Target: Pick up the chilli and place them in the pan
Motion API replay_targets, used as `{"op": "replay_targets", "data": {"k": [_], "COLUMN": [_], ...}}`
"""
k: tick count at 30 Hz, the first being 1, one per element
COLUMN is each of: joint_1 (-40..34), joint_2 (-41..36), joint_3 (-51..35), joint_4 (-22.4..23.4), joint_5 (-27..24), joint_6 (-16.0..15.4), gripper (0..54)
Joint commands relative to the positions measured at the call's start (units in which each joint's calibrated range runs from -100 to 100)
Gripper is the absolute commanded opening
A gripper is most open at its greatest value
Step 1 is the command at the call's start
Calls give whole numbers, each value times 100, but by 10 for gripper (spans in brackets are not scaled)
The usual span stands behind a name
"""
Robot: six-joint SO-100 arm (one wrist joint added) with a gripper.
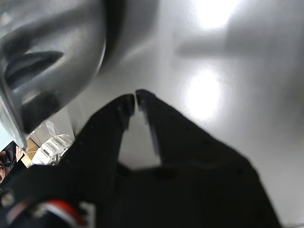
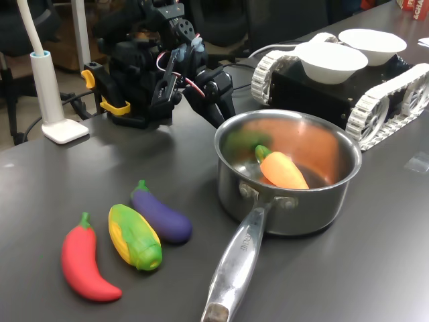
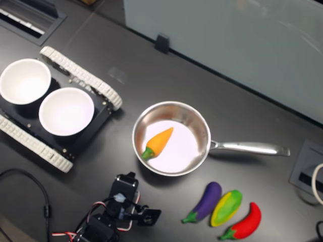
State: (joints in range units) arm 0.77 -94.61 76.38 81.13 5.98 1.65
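While the chilli [image 2: 86, 265] lies on the dark bench [image 2: 375, 268], near the edge closest to the first exterior view's camera, nothing holds it and nothing touches it except the bench. It is the outer one of a row of three toys: just beside it is a yellow-green corn [image 2: 136, 236], and then a purple eggplant [image 2: 161, 215] that touches the corn. In the second exterior view the same row sits below the long handle of the pan [image 3: 171, 110].

The pan stands near the middle of the bench, and inside it rests an orange carrot [image 2: 281, 169] with a green top. The tool [image 1: 137, 100] hangs low beside the outer wall of the pan, well apart from the chilli. Its tips almost meet, with only a thin slit between them, and it carries nothing.

I judge that the task is not yet started for the chilli: reaching, gripping, lifting and dropping all remain.

Count: one chilli, one corn, one eggplant, one carrot, one pan, and two white bowls [image 2: 331, 61] on a tracked vehicle [image 2: 395, 90].
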Motion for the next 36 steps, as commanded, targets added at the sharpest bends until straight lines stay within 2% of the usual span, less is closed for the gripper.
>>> {"op": "replay_targets", "data": {"k": [1, 18, 30, 32, 36], "joint_1": [221, 164, 72, 118, 164], "joint_2": [-92, -92, -83, -83, -83], "joint_3": [-210, -210, -291, -455, -491], "joint_4": [28, 36, 156, 326, 360], "joint_5": [73, 103, 161, 147, 176], "joint_6": [-39, -39, -39, -39, -39], "gripper": [0, 0, 0, 0, 0]}}
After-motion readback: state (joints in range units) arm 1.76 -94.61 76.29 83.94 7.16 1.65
